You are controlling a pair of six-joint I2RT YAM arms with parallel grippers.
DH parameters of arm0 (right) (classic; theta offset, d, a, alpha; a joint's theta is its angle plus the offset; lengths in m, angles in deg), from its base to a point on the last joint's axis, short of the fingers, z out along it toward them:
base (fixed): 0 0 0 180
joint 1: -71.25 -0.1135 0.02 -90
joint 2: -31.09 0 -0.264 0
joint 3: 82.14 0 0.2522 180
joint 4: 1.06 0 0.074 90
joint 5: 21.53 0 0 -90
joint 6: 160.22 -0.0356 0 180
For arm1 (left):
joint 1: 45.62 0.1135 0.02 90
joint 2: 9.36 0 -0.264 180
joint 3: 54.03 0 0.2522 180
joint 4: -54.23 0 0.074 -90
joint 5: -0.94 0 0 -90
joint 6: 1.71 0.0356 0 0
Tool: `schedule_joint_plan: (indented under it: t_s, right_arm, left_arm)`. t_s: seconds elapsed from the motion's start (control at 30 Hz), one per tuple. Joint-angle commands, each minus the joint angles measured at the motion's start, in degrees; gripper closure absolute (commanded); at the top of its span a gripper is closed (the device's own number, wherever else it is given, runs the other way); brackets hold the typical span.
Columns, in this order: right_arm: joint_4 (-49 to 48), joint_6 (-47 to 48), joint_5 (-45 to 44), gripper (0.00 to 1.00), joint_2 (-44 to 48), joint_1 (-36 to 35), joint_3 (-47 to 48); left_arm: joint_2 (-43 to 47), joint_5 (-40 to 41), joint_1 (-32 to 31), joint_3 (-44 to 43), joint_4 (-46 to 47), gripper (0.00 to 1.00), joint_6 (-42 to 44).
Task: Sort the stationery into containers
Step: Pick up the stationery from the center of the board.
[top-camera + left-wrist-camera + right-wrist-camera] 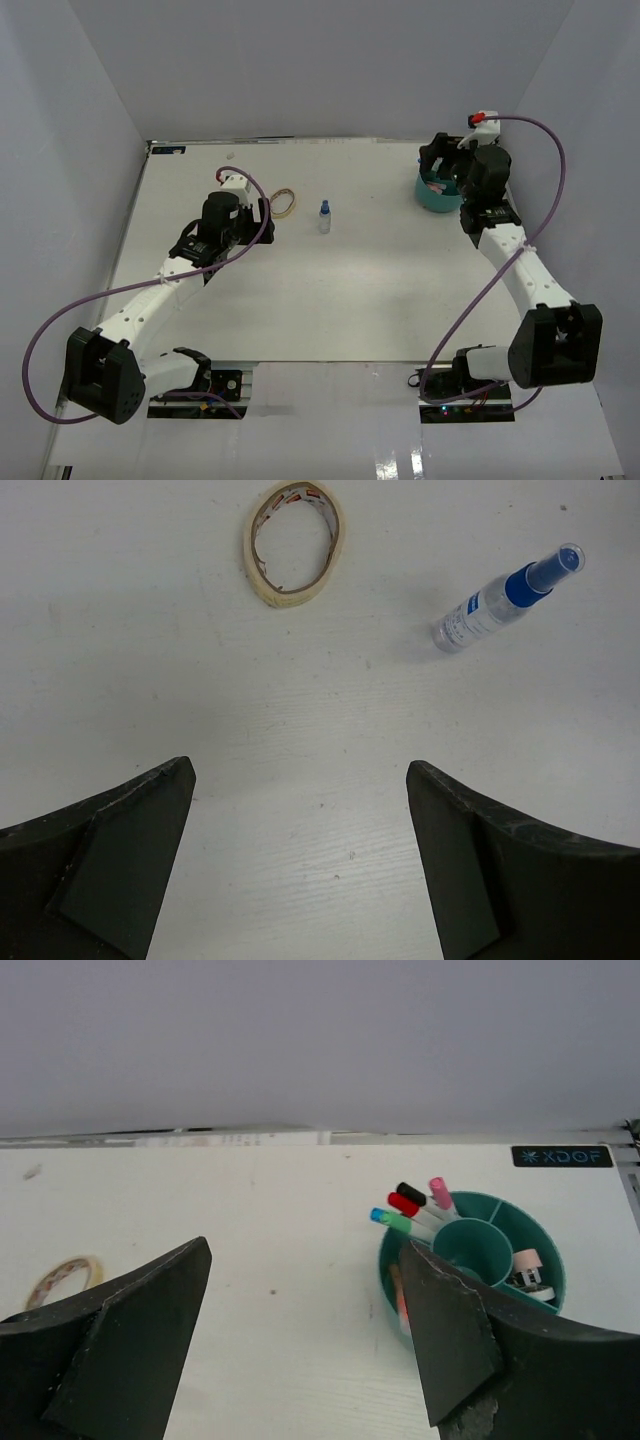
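Left gripper [300, 768]: wide, empty, close to loop [256, 568] and bottle [488, 607].
Right gripper [305, 1248]: wide, empty, over organiser [522, 1210], far right.
Pens [410, 1206]: inside organiser.

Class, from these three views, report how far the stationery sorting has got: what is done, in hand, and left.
Done: several capped pens sit in the teal organiser. In hand: nothing; both arms' jaws are open and empty. Left: the tan loop and the blue-capped bottle lie on the table, outside the organiser.
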Motion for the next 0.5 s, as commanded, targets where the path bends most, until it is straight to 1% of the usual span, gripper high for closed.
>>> schedule_joint_plan:
  t_s: [0.0, 0.13, 0.3, 0.4, 0.47]
  right_arm:
    - [3.97, 1.43, 6.93, 0.17, 5.21, -2.00, -3.11]
    - [4.59, 0.03, 11.94, 0.16, 12.58, -4.11, -10.57]
    - [4.41, -2.17, 14.50, 0.15, 20.94, -5.96, -22.96]
    - [3.53, -2.78, 15.12, 0.15, 27.18, -6.05, -28.51]
    - [2.92, -3.66, 16.34, 0.14, 28.77, -5.96, -30.27]
  left_arm:
    - [0.47, 0.20, 0.33, -1.99, -0.84, 0.02, -0.92]
    - [0.03, 0.29, 0.42, -2.07, -1.01, 0.02, -1.19]
    - [-2.25, 0.99, 0.42, -2.25, -1.10, 0.02, -1.80]
    - [-6.64, 1.69, 0.59, -3.82, -0.84, 0.02, -1.10]
    - [-12.25, 1.52, 0.77, -5.40, -1.27, 0.02, -0.31]
